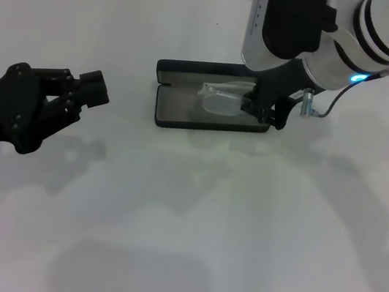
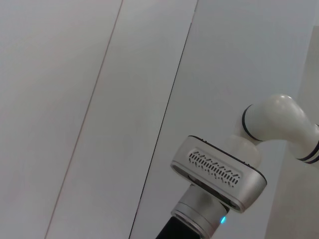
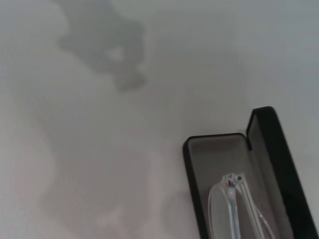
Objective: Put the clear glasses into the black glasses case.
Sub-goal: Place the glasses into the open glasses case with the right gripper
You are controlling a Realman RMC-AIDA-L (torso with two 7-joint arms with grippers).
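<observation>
The black glasses case (image 1: 177, 112) lies open on the white table, its lid (image 1: 192, 68) folded back on the far side and grey lining showing. The clear glasses (image 1: 220, 99) are folded and sit slightly tilted over the right half of the case's tray. My right gripper (image 1: 259, 110) is at the case's right end, shut on the right end of the glasses. The right wrist view looks down on the glasses (image 3: 227, 204) above the grey lining, beside the case lid (image 3: 271, 144). My left gripper (image 1: 88, 92) hangs parked well left of the case.
The white table (image 1: 188, 234) stretches wide in front of the case, with arm shadows on it. The left wrist view shows only the wall and the right arm's silver wrist (image 2: 219, 172).
</observation>
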